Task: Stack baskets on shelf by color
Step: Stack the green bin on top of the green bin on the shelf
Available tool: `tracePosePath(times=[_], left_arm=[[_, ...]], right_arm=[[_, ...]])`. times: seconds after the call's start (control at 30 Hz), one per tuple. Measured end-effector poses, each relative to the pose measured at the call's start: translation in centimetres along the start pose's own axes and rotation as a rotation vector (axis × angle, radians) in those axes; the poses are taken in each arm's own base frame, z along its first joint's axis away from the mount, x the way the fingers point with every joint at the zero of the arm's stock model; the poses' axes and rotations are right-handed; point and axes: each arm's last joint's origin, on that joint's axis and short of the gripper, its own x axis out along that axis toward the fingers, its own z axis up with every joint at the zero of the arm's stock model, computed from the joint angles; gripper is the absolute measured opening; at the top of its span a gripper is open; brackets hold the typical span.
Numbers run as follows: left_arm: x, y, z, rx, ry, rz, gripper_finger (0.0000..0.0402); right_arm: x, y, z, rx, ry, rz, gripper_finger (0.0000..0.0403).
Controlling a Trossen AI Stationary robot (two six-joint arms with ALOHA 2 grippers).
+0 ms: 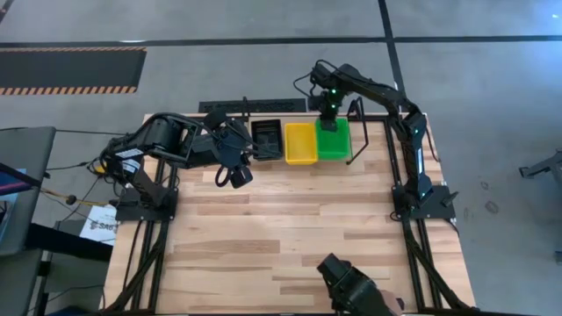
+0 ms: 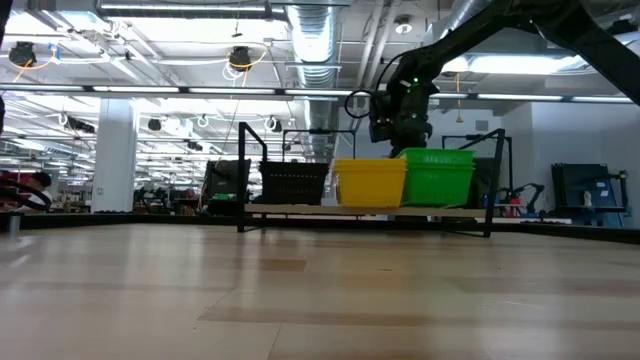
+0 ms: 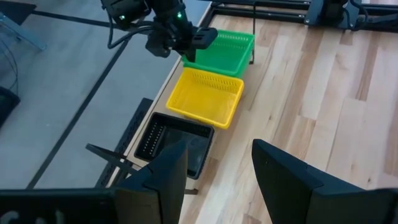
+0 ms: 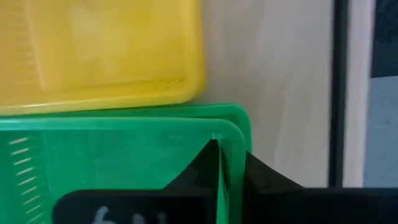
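On the shelf (image 2: 300,211) at the table's far edge, a black basket (image 1: 268,139), a yellow basket (image 1: 300,142) and a green basket (image 1: 335,142) stand side by side. In the right wrist view two green rims show, one nested in the other (image 4: 124,134). My right gripper (image 1: 328,117) points down at the green basket's far end, shut on its wall. My left gripper (image 1: 235,174) hangs open above the table, nearer than the black basket, with nothing between its fingers (image 3: 217,149). My right gripper (image 4: 231,155) has the upper green basket's far wall (image 4: 231,146) between its fingers, one inside and one outside, close to the corner beside the yellow basket (image 4: 99,56). The fingers come from above, pointing down. The basket sits level in the green one below it.
Thin black posts of the shelf (image 2: 243,175) rise at its ends. A dark device (image 1: 351,285) sits at the table's near edge. Open wood lies between the shelf and the near edge.
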Motion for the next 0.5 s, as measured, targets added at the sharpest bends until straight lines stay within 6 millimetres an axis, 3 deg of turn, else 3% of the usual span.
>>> tracePosePath(times=[0.3, 0.5], left_arm=[[0.0, 0.0, 0.0, -0.014, 0.000, -0.002, 0.0169], [0.0, 0.0, 0.0, -0.014, 0.001, -0.002, 0.0169]], right_arm=[[-0.5, -0.1, 0.2, 0.037, -0.011, -0.057, 0.0105], [-2.4, 0.5, 0.1, 0.035, -0.040, -0.095, 0.0154]])
